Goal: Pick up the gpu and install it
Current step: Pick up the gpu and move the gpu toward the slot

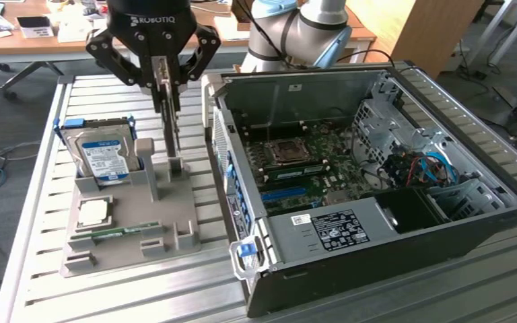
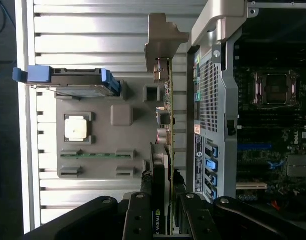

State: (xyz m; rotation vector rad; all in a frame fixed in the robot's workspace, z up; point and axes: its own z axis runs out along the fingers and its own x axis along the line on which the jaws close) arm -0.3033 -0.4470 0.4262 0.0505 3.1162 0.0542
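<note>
Right, exterior view first: the end effector (image 1: 162,87) hangs over the desk (image 1: 106,296), jaws drawn in narrow and clamped on the gpu (image 1: 172,131). The card is held edge-on and upright, dangling straight down from the fingers (image 1: 128,64). Its lower end sits right at the short slotted block of the grey holder (image 1: 128,259); whether it touches the block is hard to call. On the exterior view's left of the card, the hard drive (image 1: 104,156) stands in its blue frame at the holder's far end. Nearer the camera, a processor chip (image 1: 92,214) and a memory stick (image 1: 115,232) lie in their pockets. On the exterior view's right stands the open computer case (image 1: 402,249), motherboard (image 1: 303,161) exposed, just beside the holder.

Now the wrist view: the end effector (image 2: 165,212) grips the gpu (image 2: 168,115) from both faces, black fingers (image 2: 140,215) pressed on the fan-cover side and the board side. The card runs away from the camera, its silver bracket (image 2: 163,35) at the far end. It hangs between the grey holder (image 2: 100,135) and the perforated wall of the computer case (image 2: 213,90). The hard drive (image 2: 67,82), processor chip (image 2: 76,128) and memory stick (image 2: 97,155) all rest on the holder, the slatted desk (image 2: 92,30) beneath.
</note>
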